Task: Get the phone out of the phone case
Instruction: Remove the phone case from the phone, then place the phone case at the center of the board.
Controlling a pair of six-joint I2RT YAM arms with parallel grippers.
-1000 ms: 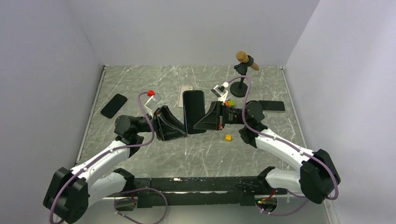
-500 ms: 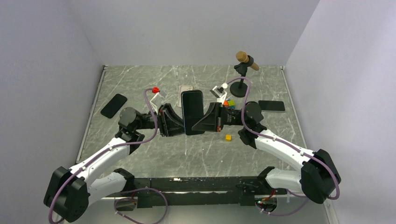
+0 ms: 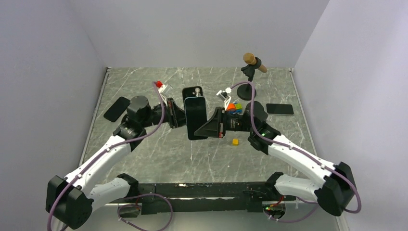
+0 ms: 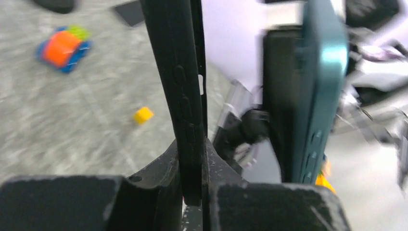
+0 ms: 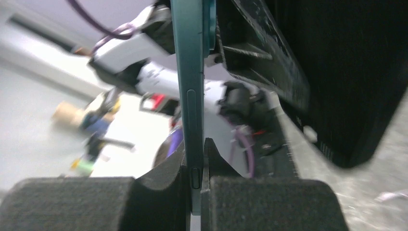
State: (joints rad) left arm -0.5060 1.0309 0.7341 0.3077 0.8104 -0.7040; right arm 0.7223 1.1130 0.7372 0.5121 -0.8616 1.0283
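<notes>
Top external view: your two arms meet above the middle of the grey marbled counter (image 3: pixel 144 86). The phone case (image 3: pixel 192 91), black with a camera opening near its top, stands on edge in front of your left arm. The phone (image 3: pixel 196 118), with a dark screen and a teal rim, stands just in front of it and covers the case's lower part from this angle.

Left wrist view: your left claw (image 4: pixel 192 163) is narrow and pinches the lower edge of the phone case, whose side buttons face the camera. The phone stands upright to the right of the case, with a clear gap between the two, so the phone is out of the case.

Right wrist view: your right claw (image 5: pixel 195 163) is closed tight on the thin teal edge of the phone, which rises straight up between the pads. What the large black surface to its right is, you cannot tell from this frame.

Elsewhere on the counter:
- a wooden, mallet-like object on a stand (image 3: pixel 250 62) at the back, right of the middle
- a multicoloured toy (image 3: pixel 233 107) near the right arm
- a small yellow block (image 3: pixel 235 142)
- a dark phone lying flat on the left (image 3: pixel 117 109)
- another phone lying flat on the right (image 3: pixel 279 109)
</notes>
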